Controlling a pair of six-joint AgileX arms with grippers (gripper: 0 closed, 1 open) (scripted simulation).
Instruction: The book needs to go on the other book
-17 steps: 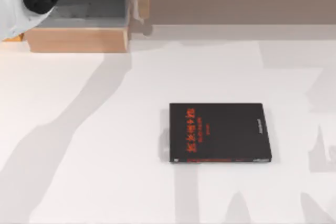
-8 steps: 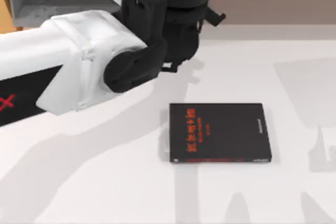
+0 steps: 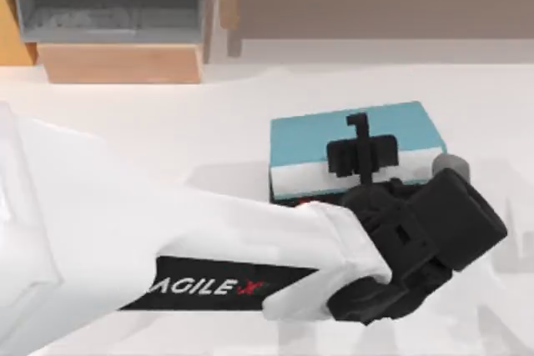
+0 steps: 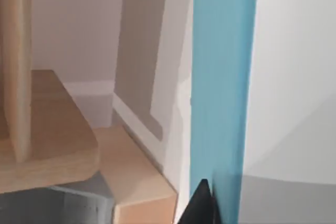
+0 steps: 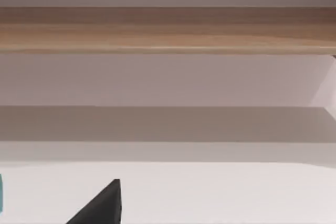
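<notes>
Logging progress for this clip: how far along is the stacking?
Done: the blue book has been carried over the black book. In hand: the left gripper grips it, covering most of the black one. Left: release and withdraw; I cannot tell whether it rests there yet.

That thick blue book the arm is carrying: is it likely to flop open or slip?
The light blue book looks thick and keeps a straight edge in the left wrist view, so it probably stays stiff. Its plain cover looks smooth, so it might slide in the left gripper. Being broad and flat, it should rest steadily on the black book.
</notes>
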